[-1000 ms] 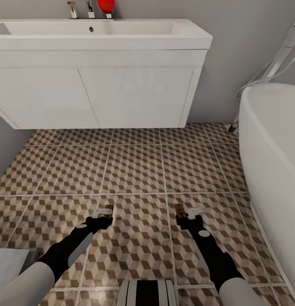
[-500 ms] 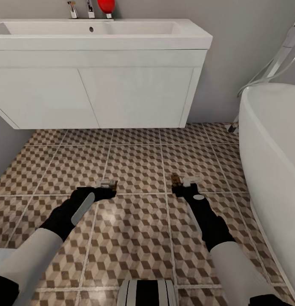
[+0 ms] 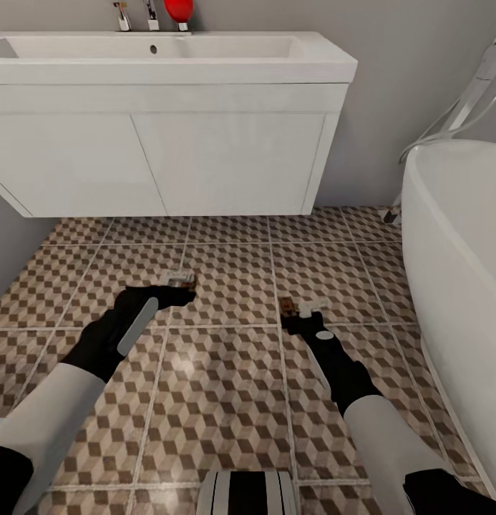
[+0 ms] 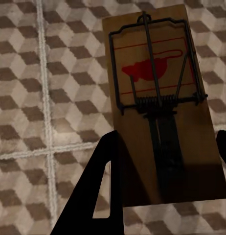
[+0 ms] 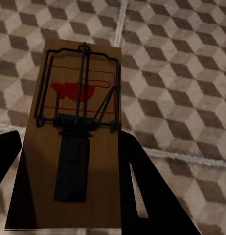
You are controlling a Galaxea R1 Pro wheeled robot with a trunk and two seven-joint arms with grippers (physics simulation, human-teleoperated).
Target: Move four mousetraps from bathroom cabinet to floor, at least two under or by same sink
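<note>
Both arms have reached farther forward over the bathroom floor (image 3: 226, 286) toward the bathroom sink (image 3: 169, 64) since a second ago, the left one farther than the right, each carrying its load along.

From the head camera the left gripper (image 3: 177, 280) and the right gripper (image 3: 299, 309) are small dark shapes with only a sliver of tan wood showing at each tip, low over the tiles in front of the basin's white cabinet front. The wrist cameras give the detail. On the left wrist view, a mousetrap (image 4: 159, 105) is a flat rectangular tan board with a dark wire bar, a coiled spring and a red mouse silhouette printed on it; the black fingers (image 4: 101, 191) flank its near end, pinching it by the long edges. On the right wrist view, a second mousetrap (image 5: 76, 142) of the same make sits between black fingers (image 5: 147, 196), likewise clamped at its sides.

Floor tiles are large squares printed with brown, beige and white cubes, split by pale grout. A rounded white bathtub (image 3: 462, 236) curves along the right; a chrome tap (image 3: 152, 16) and a red object (image 3: 179, 10) stand behind the basin.
</note>
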